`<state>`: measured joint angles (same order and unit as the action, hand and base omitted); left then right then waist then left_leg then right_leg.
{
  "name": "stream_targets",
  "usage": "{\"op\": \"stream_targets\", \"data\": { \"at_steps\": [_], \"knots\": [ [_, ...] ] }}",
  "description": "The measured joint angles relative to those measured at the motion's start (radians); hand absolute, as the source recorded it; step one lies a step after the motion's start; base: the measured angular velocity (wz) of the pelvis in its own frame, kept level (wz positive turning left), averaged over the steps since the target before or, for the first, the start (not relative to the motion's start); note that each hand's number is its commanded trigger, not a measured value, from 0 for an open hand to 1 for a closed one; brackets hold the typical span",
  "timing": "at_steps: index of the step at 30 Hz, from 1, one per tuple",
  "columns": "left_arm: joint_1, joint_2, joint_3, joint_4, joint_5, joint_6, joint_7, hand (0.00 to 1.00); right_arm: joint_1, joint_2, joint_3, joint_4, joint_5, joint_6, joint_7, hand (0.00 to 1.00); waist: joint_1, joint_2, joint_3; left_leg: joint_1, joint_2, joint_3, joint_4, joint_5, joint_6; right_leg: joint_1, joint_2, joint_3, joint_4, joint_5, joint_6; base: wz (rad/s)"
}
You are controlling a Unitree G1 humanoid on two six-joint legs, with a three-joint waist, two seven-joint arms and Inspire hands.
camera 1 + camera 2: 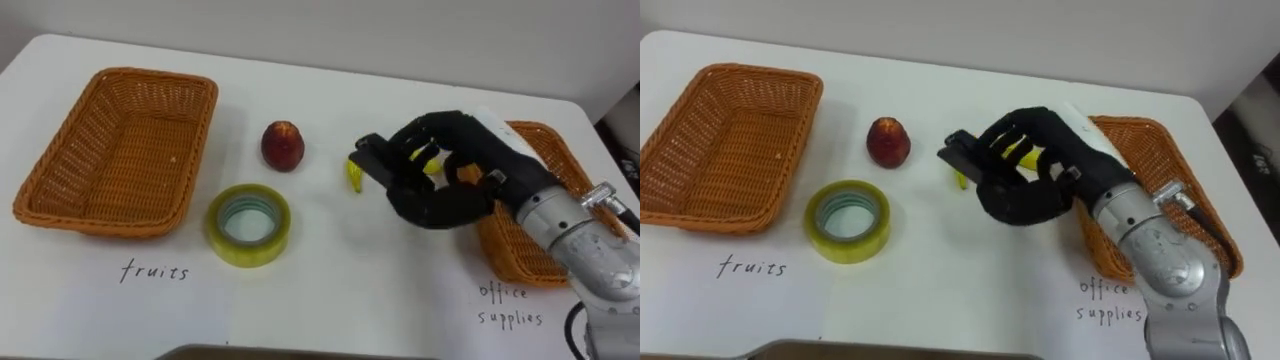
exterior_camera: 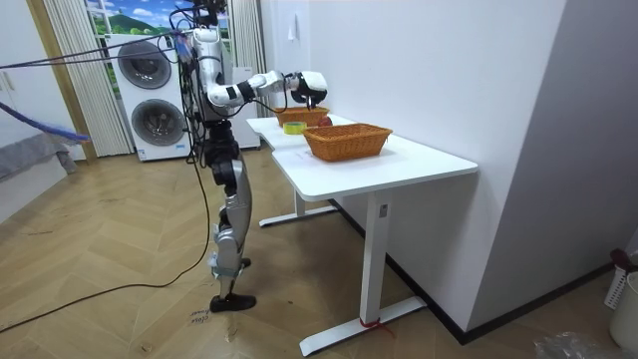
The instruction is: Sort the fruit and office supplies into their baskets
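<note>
My right hand (image 1: 445,185) hovers over the table right of centre, beside the left rim of the office-supplies basket (image 1: 562,160). On the table behind the hand lies a yellow banana (image 1: 353,176), whose end sticks out to the left. A dark blocky thing is held in the fingers; I cannot tell what it is. A red apple (image 1: 283,145) stands mid-table. A yellow tape roll (image 1: 248,224) lies flat in front of it. The fruits basket (image 1: 60,150) at the left holds nothing. In the room view I stand at the table's end, right hand (image 2: 309,85) stretched out over it.
Handwritten words on the white table (image 1: 330,280) mark each wicker basket. The right basket is partly hidden behind my hand and forearm. In the room view, stacked washing machines (image 2: 155,100) stand behind me and a wall runs along the table's far side.
</note>
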<state>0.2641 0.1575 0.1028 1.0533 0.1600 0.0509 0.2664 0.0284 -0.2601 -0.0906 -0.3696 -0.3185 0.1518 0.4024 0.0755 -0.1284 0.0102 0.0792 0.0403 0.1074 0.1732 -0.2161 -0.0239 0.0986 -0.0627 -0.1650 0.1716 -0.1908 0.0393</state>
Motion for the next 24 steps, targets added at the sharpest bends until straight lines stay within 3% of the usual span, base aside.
{"op": "stream_targets", "data": {
  "at_steps": [3,8,13,24],
  "knots": [
    [0.004,-0.007,0.007,0.000,0.000,0.002,0.000,0.00,0.000,0.000,-0.041,0.000,0.000,-0.005,-0.068,1.00,-0.005,0.001,-0.0013,0.000,0.000,0.000,0.001,0.000,0.000,0.000,0.000,-0.001,0.001,0.000,0.000,0.00],
    [0.021,-0.010,0.013,0.001,0.010,0.007,-0.002,0.00,-0.004,-0.004,-0.090,0.000,-0.005,-0.012,-0.169,1.00,-0.039,0.003,-0.0158,0.001,0.000,-0.001,0.001,0.000,0.000,0.002,0.000,-0.003,0.001,0.000,0.000,0.00],
    [0.031,-0.010,0.018,-0.001,0.032,0.010,-0.012,0.00,-0.004,-0.007,-0.101,0.002,0.000,-0.012,-0.257,1.00,-0.069,0.003,-0.0153,0.004,0.000,0.002,0.006,0.000,0.000,0.003,0.000,0.000,-0.001,0.000,0.000,0.00],
    [0.042,-0.010,0.063,-0.017,0.029,0.009,-0.013,0.00,-0.003,-0.024,-0.174,0.094,0.098,-0.034,-0.376,1.00,-0.075,-0.006,-0.0101,0.005,0.001,0.000,0.010,0.000,0.000,0.008,0.000,0.001,0.002,0.001,-0.001,0.00]
  ]
}}
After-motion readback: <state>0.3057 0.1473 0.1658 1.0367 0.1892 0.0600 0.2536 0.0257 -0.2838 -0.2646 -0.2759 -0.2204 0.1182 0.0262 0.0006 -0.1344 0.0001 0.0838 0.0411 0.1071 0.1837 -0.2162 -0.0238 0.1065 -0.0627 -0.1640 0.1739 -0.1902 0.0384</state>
